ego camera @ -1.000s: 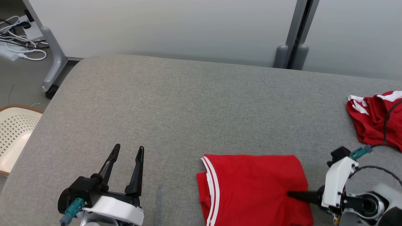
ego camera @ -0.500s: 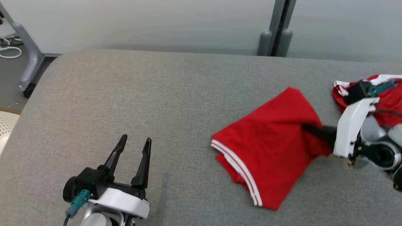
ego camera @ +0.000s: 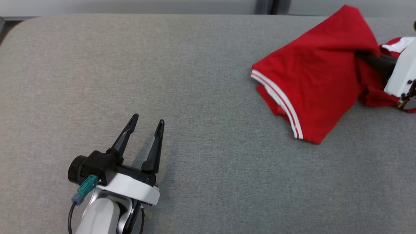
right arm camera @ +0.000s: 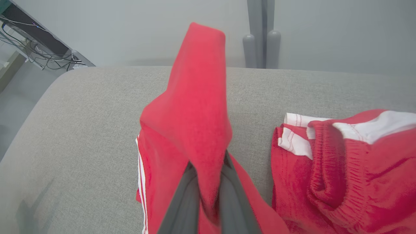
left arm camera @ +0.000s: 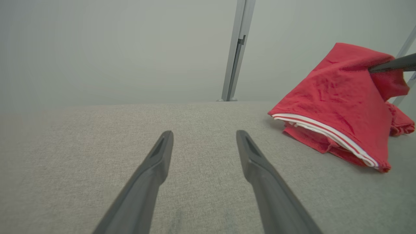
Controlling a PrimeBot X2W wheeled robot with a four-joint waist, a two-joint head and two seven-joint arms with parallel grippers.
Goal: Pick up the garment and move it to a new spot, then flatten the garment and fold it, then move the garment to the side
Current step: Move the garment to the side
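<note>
The garment (ego camera: 312, 71) is red with white stripes along one hem, folded, and lies at the far right of the grey padded table (ego camera: 195, 81). Its right edge is lifted off the surface. My right gripper (ego camera: 362, 56) is shut on that raised edge, with its fingertips buried in the cloth. The right wrist view shows the garment (right arm camera: 195, 107) rising in a peak from between the right gripper (right arm camera: 208, 169) fingers. My left gripper (ego camera: 148, 119) hovers open over bare table at the lower left, well apart from the garment (left arm camera: 338, 107). Nothing sits between the left gripper (left arm camera: 204, 135) fingers.
A second red garment with white trim (right arm camera: 341, 169) lies crumpled just right of the held one, partly under my right wrist (ego camera: 401, 70). A pale wall with a grey post (left arm camera: 235, 48) stands behind the table. The table's rounded left corner (right arm camera: 65, 78) is far from both grippers.
My right gripper has dragged and lifted the garment from the near edge toward the far right, next to the other red garment. The head camera has tilted down. The left gripper stays open.
</note>
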